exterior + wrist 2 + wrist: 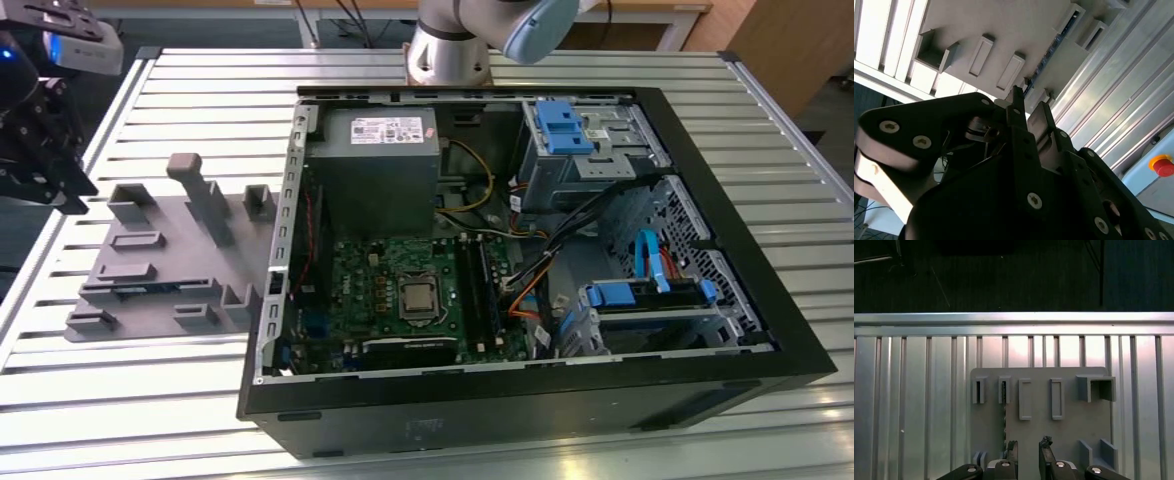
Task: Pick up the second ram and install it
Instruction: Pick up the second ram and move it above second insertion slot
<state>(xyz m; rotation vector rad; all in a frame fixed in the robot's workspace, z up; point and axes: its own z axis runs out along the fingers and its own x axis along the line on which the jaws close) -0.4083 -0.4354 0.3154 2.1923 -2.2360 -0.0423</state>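
Exterior view, blocky grey plastic tray (150, 268) at 9 o'clock of steel case (534, 400), both wrist views add thin ram (1004, 415) edge-on, gripper (1029, 452) parted, empty

A black computer case (534, 390) lies open on a slatted metal table (134, 400); inside, a green motherboard (360, 280) sits below a grey power supply (378, 170), with blue drive brackets (561, 125) toward the exterior view's right; the arm's base (447, 55) stands behind the case; a grey tray (147, 265) with raised blocks lies just beside the case, the second ram (134, 288) on edge in it; the dark gripper (54, 185) hangs near the tray's far side.
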